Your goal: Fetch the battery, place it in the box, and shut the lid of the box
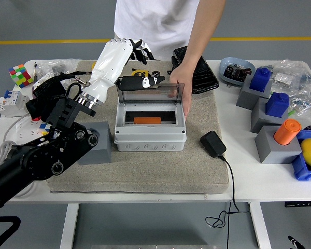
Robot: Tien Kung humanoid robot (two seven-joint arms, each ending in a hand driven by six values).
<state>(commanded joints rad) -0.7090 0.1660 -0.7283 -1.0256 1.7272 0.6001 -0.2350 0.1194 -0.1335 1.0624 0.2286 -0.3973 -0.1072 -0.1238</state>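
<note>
The orange battery (pixel 146 120) lies flat inside the grey box (pixel 150 136) on the beige mat. The box's clear lid (pixel 150 93) stands upright at its back edge. A person's hand (pixel 180 85) holds the lid's right end. My left hand (pixel 141 63), white with black fingertips, is raised above and behind the box's left back corner. Its fingers are relaxed and hold nothing, and its thumb (pixel 139 82) reaches over the lid's top edge. My right arm is out of view.
A grey block (pixel 96 150) sits left of the box and a black adapter (pixel 213 143) with its cord to the right. Grey stands with blue (pixel 277 104) and orange (pixel 287 132) batteries stand at far right. A black tray (pixel 199 72) and Rubik's cubes (pixel 20 74) lie at the back.
</note>
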